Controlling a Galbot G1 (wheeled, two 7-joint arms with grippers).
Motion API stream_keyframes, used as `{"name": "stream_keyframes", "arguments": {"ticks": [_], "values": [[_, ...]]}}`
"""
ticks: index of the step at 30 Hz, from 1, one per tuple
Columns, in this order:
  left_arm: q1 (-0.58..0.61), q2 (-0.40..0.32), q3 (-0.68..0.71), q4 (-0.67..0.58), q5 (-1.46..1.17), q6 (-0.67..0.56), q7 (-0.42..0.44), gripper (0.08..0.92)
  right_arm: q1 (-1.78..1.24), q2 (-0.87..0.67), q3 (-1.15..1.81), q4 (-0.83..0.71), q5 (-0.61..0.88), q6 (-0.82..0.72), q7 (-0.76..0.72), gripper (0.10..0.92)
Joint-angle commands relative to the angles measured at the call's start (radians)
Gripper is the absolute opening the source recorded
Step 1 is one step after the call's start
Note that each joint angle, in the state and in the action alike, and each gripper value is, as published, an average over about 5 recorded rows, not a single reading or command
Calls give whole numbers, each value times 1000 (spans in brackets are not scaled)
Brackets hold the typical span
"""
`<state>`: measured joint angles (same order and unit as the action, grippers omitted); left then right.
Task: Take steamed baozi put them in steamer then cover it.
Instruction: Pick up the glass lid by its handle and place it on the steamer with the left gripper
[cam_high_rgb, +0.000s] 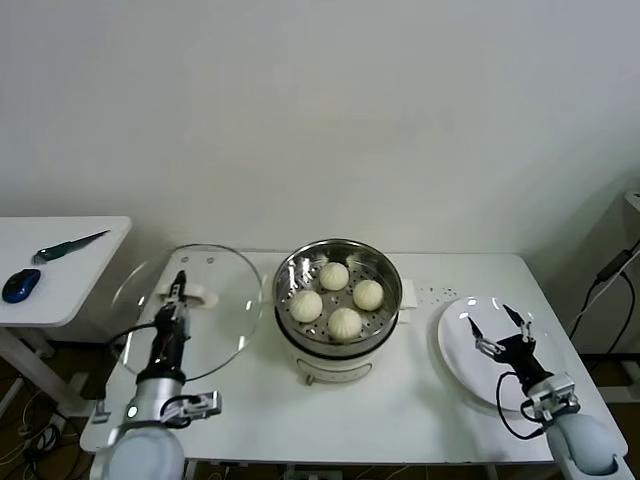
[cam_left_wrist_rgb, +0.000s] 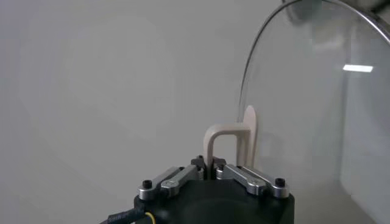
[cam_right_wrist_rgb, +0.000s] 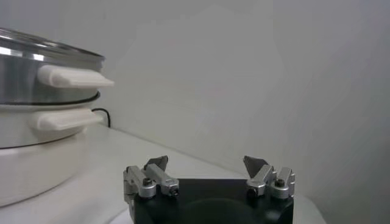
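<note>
Several cream-white baozi (cam_high_rgb: 334, 276) lie inside the shiny steel steamer (cam_high_rgb: 290, 270), which sits on its white cooker base at the table's middle. To its left the clear glass cover (cam_high_rgb: 225, 320) hangs tilted above the table, and my left gripper (cam_high_rgb: 181, 291) is shut on its white bar handle (cam_left_wrist_rgb: 214, 139). Seen from the left wrist, the cover's glass (cam_left_wrist_rgb: 317, 115) stands on edge beside the jaws. Over the white plate (cam_high_rgb: 462, 345) at the right, my right gripper (cam_high_rgb: 499, 323) stands open and holds nothing; its own view (cam_right_wrist_rgb: 205, 163) shows the steamer (cam_right_wrist_rgb: 27, 67) off to one side.
A second white table (cam_high_rgb: 70, 245) at the far left carries a blue mouse (cam_high_rgb: 21, 285) and a green-handled tool (cam_high_rgb: 68, 245). A cable (cam_high_rgb: 605, 300) hangs past the table's right edge. The wall stands close behind.
</note>
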<state>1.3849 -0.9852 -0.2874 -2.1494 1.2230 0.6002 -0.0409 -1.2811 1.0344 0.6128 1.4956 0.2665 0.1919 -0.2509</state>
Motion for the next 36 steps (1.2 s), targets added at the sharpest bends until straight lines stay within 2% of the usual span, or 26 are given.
{"name": "stream_keyframes", "arguments": {"ticks": [1,6,14,22,29,36], "values": [[-397,45,371,-19,21,185,242,147,59,-9,-39,-34,-8,-3,4,823],[-488,-84,466,50,102,185,330,147,69,-5,-38,-44,-12,-1,5,823],[-550,-323,537,194,282,185,445,147,56,-6,-13,-49,-18,6,5,823],[-548,-516,517,345,361,185,409,147,33,-5,19,-59,-19,20,1,823],[-531,-589,505,422,396,185,391,147,19,-2,35,-64,-20,28,-2,823],[-530,-614,496,476,399,185,335,147,13,2,47,-70,-23,35,-8,823]]}}
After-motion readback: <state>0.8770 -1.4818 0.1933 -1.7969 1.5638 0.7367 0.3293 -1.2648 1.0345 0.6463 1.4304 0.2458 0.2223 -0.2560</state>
